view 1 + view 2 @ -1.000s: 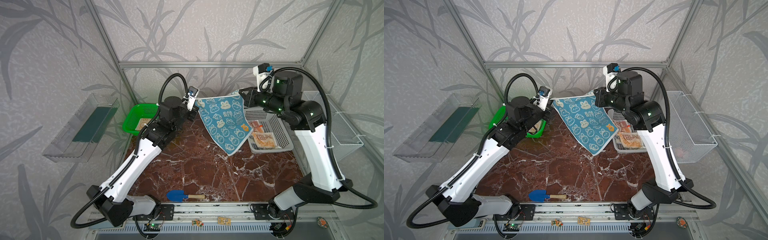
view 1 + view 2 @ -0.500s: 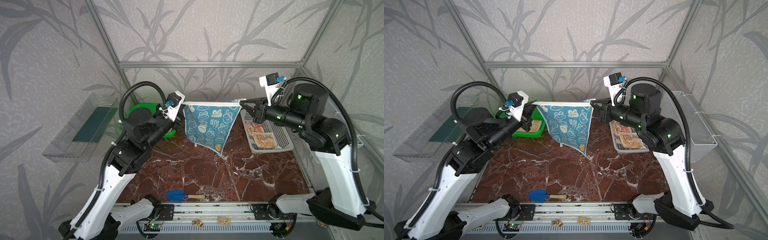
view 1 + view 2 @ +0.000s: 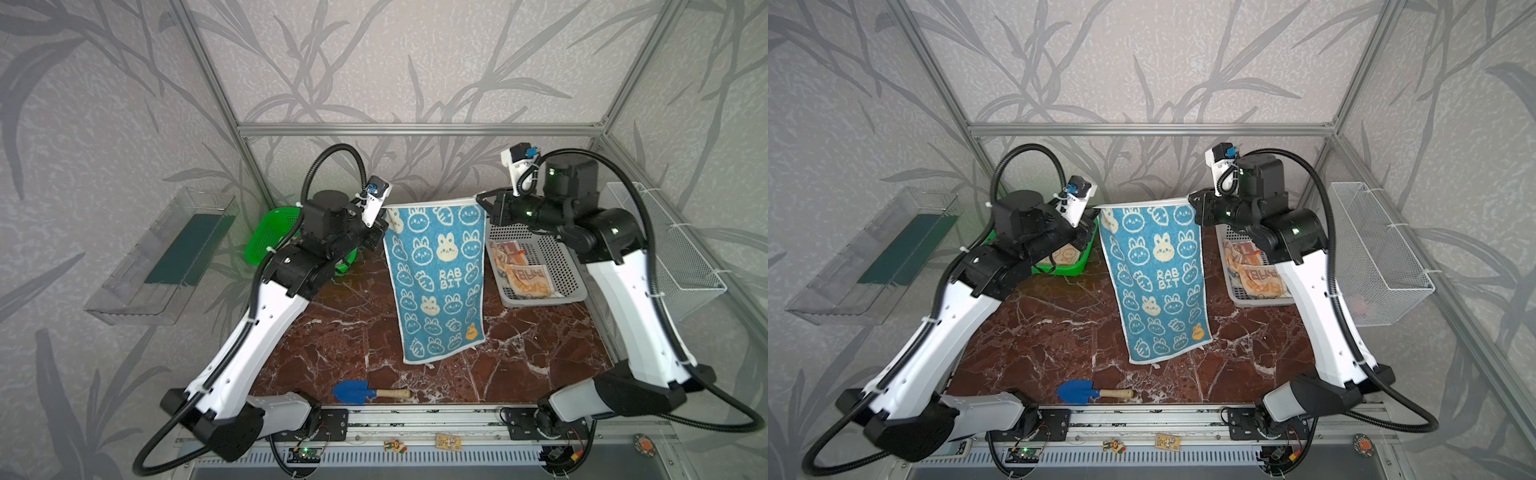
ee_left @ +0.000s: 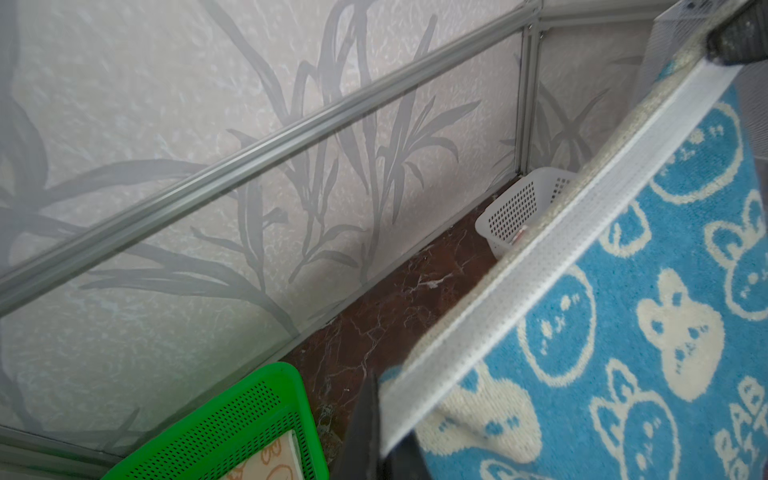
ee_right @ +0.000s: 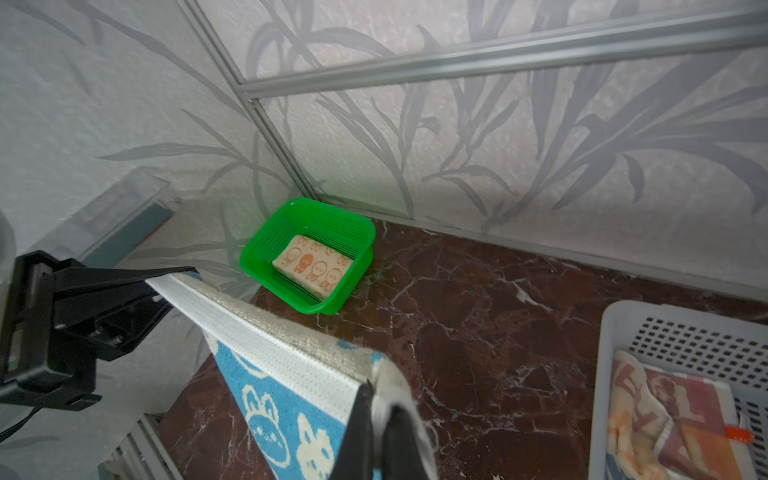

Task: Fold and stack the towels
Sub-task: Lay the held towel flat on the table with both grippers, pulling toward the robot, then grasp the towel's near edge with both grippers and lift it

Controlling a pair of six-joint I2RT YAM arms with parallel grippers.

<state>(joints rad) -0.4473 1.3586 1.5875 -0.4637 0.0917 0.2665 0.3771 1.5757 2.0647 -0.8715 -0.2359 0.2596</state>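
A blue towel [image 3: 438, 282] [image 3: 1158, 282] with cream bunny faces and "RABBIT" lettering hangs flat over the marble table. Its white top hem is stretched taut between both grippers. My left gripper [image 3: 384, 210] [image 4: 384, 436] is shut on one top corner and my right gripper [image 3: 480, 201] [image 5: 379, 399] on the other. Whether its lower edge touches the table I cannot tell. A folded cream towel [image 5: 313, 266] with orange bunny faces lies in the green basket [image 5: 307, 205]. An orange striped towel [image 3: 528, 278] [image 5: 665, 415] lies crumpled in the white basket [image 3: 540, 299].
A blue toy shovel [image 3: 370, 392] with a wooden handle lies near the table's front edge. A clear plastic bin [image 3: 166, 253] hangs on the left wall and a wire basket [image 3: 665, 257] on the right wall. Both baskets stand at the back corners.
A second ago the towel hung skewed at the back. Both arms have shifted, and it now hangs square with its top hem level between the grippers.
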